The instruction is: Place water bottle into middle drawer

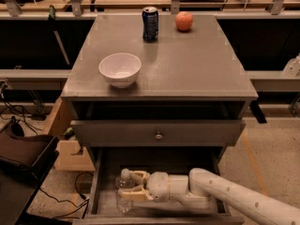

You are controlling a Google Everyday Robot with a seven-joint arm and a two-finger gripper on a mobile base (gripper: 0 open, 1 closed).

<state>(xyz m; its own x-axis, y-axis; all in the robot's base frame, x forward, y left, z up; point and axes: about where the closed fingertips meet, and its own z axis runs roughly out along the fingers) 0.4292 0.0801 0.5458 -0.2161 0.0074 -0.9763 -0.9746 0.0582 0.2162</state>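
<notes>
I see the gripper (pixel 133 185) inside the middle drawer (pixel 95 186), fingers closed around the water bottle (pixel 123 201) at mid-body, a sound hold since it looks light, slick and crushable.

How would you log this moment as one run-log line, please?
phase: placing | gripper: inside middle drawer, shut on water bottle | bottle: not yet released | cabinet top: bowl, soda can, apple
</notes>
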